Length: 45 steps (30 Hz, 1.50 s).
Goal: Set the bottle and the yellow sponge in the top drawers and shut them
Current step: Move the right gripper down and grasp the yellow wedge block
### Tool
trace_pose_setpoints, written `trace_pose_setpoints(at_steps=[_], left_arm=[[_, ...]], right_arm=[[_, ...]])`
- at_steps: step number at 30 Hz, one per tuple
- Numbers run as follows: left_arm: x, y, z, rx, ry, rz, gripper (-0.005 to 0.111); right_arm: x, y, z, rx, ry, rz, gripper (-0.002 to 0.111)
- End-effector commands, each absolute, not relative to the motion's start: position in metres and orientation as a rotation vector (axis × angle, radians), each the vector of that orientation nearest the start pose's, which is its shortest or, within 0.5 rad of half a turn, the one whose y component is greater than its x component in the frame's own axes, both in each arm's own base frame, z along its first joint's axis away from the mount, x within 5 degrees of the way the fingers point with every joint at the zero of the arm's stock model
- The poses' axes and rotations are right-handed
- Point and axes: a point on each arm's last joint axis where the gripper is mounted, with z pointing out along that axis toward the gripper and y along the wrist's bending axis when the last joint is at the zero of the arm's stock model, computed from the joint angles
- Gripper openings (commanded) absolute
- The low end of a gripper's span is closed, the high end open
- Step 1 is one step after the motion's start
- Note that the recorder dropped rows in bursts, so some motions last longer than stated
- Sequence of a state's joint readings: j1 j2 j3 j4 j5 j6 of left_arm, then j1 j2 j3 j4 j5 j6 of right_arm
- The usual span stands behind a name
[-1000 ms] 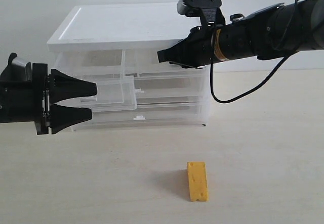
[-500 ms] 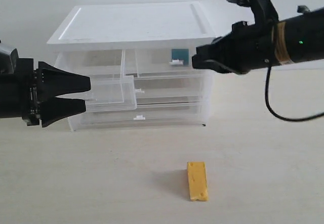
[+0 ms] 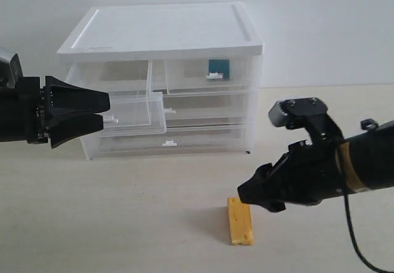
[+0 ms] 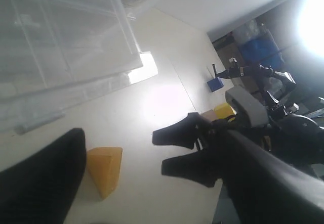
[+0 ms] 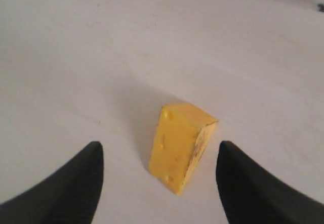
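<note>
We see a boxy cabinet of translucent plastic with a flat white top, standing at the back of a pale, matte table. Its narrow, clear-walled left top drawer stands pulled out. The right top drawer sits pushed in, and beside its small white handle tab the teal label of the stubby white bottle shows through the front. The left gripper holds its black wedge fingers wide apart at the open drawer's front, not pinching it. The yellow sponge, a pitted wedge, lies on the table well in front of the cabinet. The right gripper hangs just above it, fingers spread wide to either side and not touching it.
</note>
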State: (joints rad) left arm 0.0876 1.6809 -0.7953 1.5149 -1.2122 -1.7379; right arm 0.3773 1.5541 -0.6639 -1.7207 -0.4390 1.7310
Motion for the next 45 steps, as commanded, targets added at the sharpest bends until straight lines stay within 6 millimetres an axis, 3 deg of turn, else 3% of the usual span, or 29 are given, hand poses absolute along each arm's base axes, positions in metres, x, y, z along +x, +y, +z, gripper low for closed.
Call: trace_pose_setpoints(at_steps=[1, 7, 10, 15, 18, 24, 28, 30, 32, 34, 35, 41, 45], left_arm=[[0.291, -0.06, 0.218, 0.262, 2.024, -1.454, 0.069], [0.291, -0.06, 0.218, 0.273, 2.019, -1.447, 0.069], [0.291, -0.06, 0.218, 0.273, 2.019, -1.447, 0.069], [0.291, -0.06, 0.219, 0.275, 2.016, -1.444, 0.069], [0.291, -0.06, 0.219, 0.285, 2.012, -1.438, 0.069], [0.291, -0.06, 0.218, 0.287, 2.013, -1.438, 0.069], [0.291, -0.06, 0.218, 0.287, 2.013, -1.438, 0.069], [0.291, -0.06, 0.218, 0.287, 2.013, -1.438, 0.069], [0.291, -0.06, 0.218, 0.287, 2.013, -1.438, 0.069], [0.291, -0.06, 0.218, 0.287, 2.013, -1.438, 0.069], [0.291, -0.06, 0.218, 0.287, 2.013, -1.438, 0.069], [0.291, -0.06, 0.218, 0.291, 2.011, -1.435, 0.069], [0.291, -0.06, 0.218, 0.295, 2.014, -1.434, 0.069]], right_arm=[[0.243, 0.162, 0.156, -0.663, 2.411, 0.466, 0.058], [0.242, 0.188, 0.146, -0.684, 2.416, 0.403, 0.058], [0.249, 0.187, 0.138, -0.604, 2.417, 0.242, 0.058], [0.25, 0.187, 0.131, -0.586, 2.441, 0.221, 0.056], [0.252, 0.187, 0.127, -0.588, 2.448, 0.205, 0.042], [0.252, 0.19, 0.12, -0.658, 2.455, 0.212, -0.001], [0.253, 0.189, 0.126, -0.632, 2.441, 0.208, 0.013], [0.252, 0.189, 0.133, -0.606, 2.427, 0.225, 0.034], [0.252, 0.189, 0.142, -0.558, 2.415, 0.258, 0.063], [0.252, 0.19, 0.152, -0.499, 2.4, 0.294, 0.083], [0.252, 0.191, 0.154, -0.501, 2.396, 0.315, 0.087], [0.264, 0.203, 0.147, -0.485, 2.413, 0.347, 0.076], [0.268, 0.206, 0.132, -0.459, 2.459, 0.34, 0.076]])
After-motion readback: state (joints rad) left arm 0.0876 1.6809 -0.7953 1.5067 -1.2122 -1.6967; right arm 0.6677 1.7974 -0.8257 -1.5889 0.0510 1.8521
